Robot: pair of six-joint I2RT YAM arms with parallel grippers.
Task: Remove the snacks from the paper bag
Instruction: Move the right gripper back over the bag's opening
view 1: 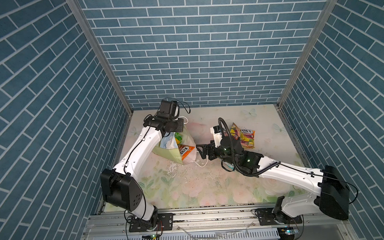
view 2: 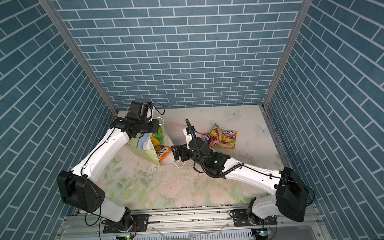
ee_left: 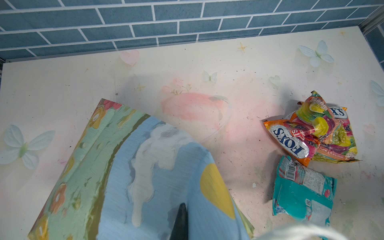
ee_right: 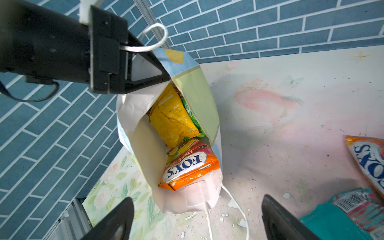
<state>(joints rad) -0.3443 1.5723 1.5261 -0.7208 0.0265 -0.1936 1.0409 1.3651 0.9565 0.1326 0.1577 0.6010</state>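
Two black fingers (ee_right: 116, 220) of the right gripper (view 1: 201, 151) stood wide apart and empty, just in front of the mouth of the paper bag (ee_right: 143, 145). The bag lay tipped on its side on the floral table (view 1: 211, 186), with its opening turned toward that gripper and one white cord handle (ee_right: 228, 207) trailing on the tabletop.

Nearest the mouth, inside the bag, lay an orange FOX'S packet (ee_right: 191, 166) with its near edge short of the lower lip. Deeper in sat a yellow packet (ee_right: 170, 118), and behind it a sliver of a green packet (ee_right: 190, 112) against the bag's side wall. At the far upper rim, the left gripper (ee_right: 162, 75) was closed on the paper edge beside the other handle, holding the mouth up and open.

Off to the side, well apart from the bag, three packets lay out on the table: two overlapping fruit-print FOX'S packets (view 1: 243, 135) and a teal packet (ee_left: 301, 191).

Judging by their look, the packets were light, soft and crinkly, with glossy film likely to slip under the pads. The orange one seemed the easiest to take, pinched across its exposed edge near the lip. The bag's thin paper would probably crease or drag if pushed.
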